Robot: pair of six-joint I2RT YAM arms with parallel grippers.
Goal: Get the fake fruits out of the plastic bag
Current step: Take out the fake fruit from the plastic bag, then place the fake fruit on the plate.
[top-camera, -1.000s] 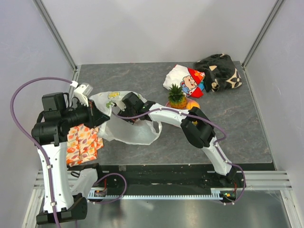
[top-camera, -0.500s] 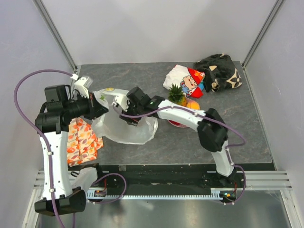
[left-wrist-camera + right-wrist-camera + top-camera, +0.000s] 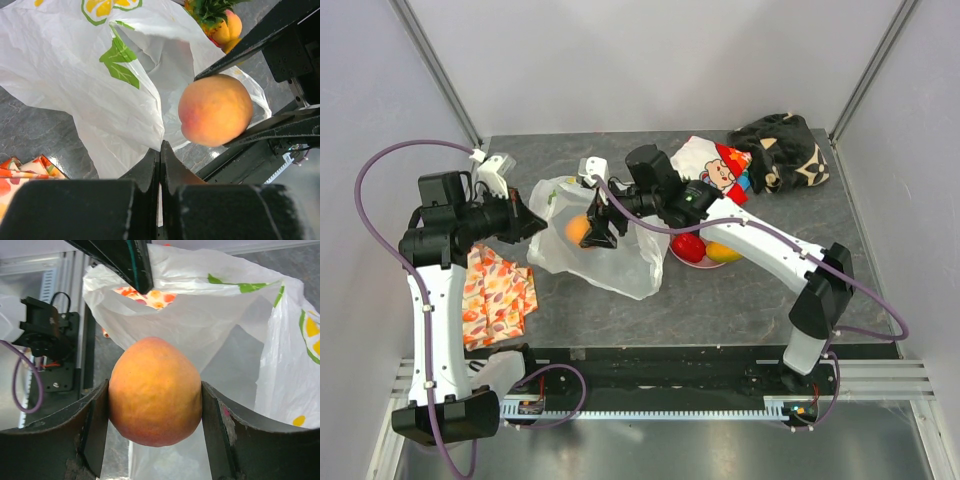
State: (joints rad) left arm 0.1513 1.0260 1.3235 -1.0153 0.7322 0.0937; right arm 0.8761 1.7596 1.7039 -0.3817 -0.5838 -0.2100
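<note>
1. My right hand (image 3: 155,426) is clamped on the peach (image 3: 155,407), with 1 finger (image 3: 94,436) on each side.
2. The peach hangs at the mouth of the plastic bag (image 3: 620,268); I cannot tell whether it is fully clear of the film.
3. My left hand (image 3: 160,165) is pressed together on a fold of the bag's edge.
4. The red piece (image 3: 687,246) and yellow piece (image 3: 724,251) lie side by side on a round plate, just right of the bag.
5. The orange patterned cloth (image 3: 495,300) lies beneath my left arm.
</note>
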